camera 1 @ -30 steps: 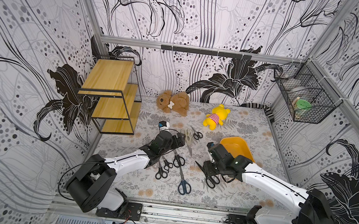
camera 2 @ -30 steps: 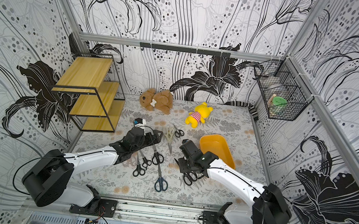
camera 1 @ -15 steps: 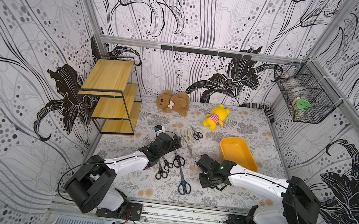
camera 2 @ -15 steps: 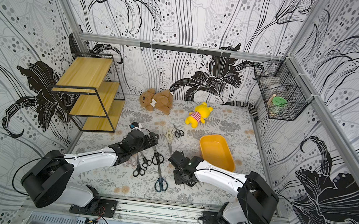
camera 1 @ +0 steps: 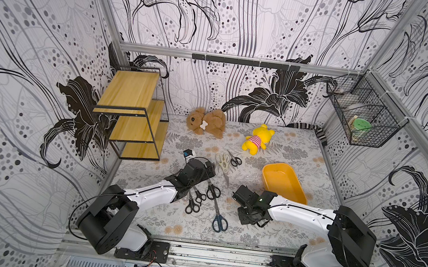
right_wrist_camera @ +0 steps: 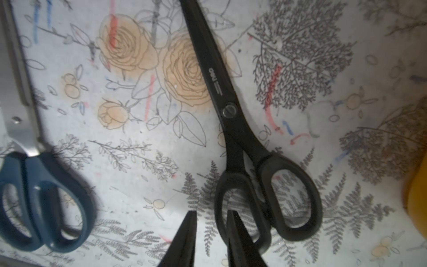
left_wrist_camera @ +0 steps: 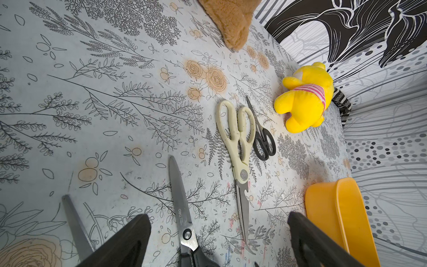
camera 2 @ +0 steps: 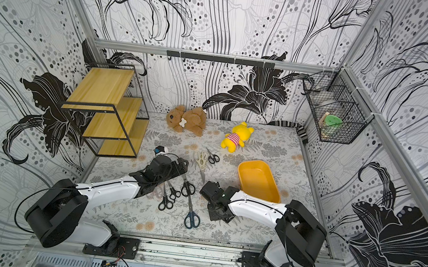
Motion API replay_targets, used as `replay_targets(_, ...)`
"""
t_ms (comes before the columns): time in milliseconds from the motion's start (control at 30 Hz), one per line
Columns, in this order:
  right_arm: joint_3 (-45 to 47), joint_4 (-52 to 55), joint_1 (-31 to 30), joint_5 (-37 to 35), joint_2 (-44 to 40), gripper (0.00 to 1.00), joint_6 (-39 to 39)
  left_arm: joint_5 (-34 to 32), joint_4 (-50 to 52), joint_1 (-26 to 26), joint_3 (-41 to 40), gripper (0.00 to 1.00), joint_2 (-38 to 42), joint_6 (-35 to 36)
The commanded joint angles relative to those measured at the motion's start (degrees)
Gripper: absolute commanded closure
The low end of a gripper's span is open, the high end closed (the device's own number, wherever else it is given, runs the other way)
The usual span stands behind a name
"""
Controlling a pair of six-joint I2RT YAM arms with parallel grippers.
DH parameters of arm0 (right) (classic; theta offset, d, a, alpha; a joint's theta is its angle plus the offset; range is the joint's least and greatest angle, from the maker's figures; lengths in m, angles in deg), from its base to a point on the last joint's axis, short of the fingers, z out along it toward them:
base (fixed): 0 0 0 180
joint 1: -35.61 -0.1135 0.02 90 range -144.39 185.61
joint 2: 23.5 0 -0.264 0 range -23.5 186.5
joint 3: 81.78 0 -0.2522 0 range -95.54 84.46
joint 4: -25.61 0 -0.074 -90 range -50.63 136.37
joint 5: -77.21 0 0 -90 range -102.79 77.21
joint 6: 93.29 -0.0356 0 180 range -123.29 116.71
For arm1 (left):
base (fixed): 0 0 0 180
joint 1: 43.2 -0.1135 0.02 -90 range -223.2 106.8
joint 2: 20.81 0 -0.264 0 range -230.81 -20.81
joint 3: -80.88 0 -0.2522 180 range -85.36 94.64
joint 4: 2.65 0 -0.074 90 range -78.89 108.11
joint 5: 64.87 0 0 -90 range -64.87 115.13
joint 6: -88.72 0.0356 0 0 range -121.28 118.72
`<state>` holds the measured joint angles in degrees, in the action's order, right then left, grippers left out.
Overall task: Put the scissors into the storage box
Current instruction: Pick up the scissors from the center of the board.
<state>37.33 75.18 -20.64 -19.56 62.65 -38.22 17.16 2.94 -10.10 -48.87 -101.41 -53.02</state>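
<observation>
Both top views are taken from high above the near edge, tilted down over the whole table point(camera 1: 264, 237) toward the far wall point(camera 1: 240, 93). Wrist views are held close above it; the orange storage box is shared.

Right wrist view: all-black scissors point(right_wrist_camera: 231, 111), blade tips cut off at the edge; right gripper point(right_wrist_camera: 211, 212) straddles one handle rim, contact not determinable; dark blue scissors point(right_wrist_camera: 44, 198) blurred, cropped at two edges; storage box point(right_wrist_camera: 416, 203) only a blurred orange sliver. Left wrist view: black-handled scissors point(left_wrist_camera: 182, 222), handles cropped; second blade point(left_wrist_camera: 74, 222) passes behind a finger of the left gripper point(left_wrist_camera: 218, 218), handle unseen; teddy bear point(left_wrist_camera: 231, 23) mostly out of view. Both top views: right gripper's jaws concealed beneath its wrist; wire basket point(camera 1: 373, 137) contents too small to identify.
</observation>
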Motion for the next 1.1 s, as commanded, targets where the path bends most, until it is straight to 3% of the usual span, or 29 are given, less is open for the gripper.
replay_targets(0,1.52,-0.72,-0.11,-2.14,1.4,0.74,0.18,-0.35,-1.25,-0.05,-0.6,0.03,0.31,1.38)
replay_targets(233,3.17,-3.62,-0.12,-1.06,2.52,0.78,1.24,-0.56,-0.89,0.02,-0.4,0.03,0.88,2.26)
replay_targets(567,2.77,-3.08,-0.17,-2.68,1.45,0.99,6.47,-1.57,1.2,-0.05,0.92,0.03,0.49,2.61)
replay_targets(800,-5.35,1.72,0.25,-3.85,-2.39,1.0,6.4,-1.31,1.26,-0.05,1.96,0.03,-0.21,2.38)
replay_targets(1067,-13.15,6.0,10.48,-6.24,-6.27,1.0,7.72,0.25,1.63,-0.04,3.39,0.03,-0.7,2.52)
